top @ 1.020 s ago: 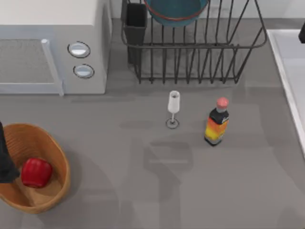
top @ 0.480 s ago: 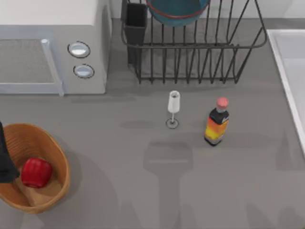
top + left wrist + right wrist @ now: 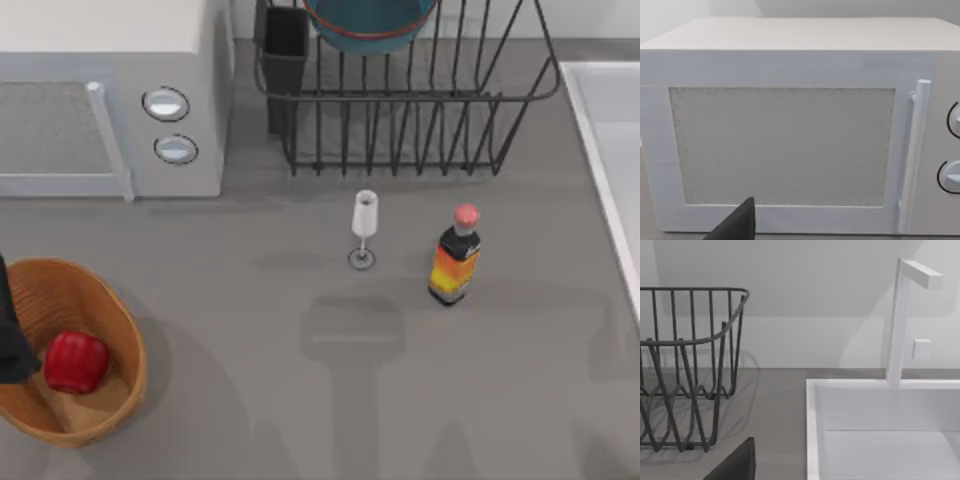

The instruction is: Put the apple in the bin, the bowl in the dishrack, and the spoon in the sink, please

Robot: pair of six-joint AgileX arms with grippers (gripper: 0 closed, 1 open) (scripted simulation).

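The apple lies in the bin at the tabletop's eight o'clock; the bowl sits in the dishrack at twelve. The sink is at two. The left pincer, perhaps just a finger, stands beside the apple; I cannot tell its state.

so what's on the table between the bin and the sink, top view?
Between the bin and the sink, the top view shows a small white stemmed glass and a bottle standing apart; the rest is bare grey table.
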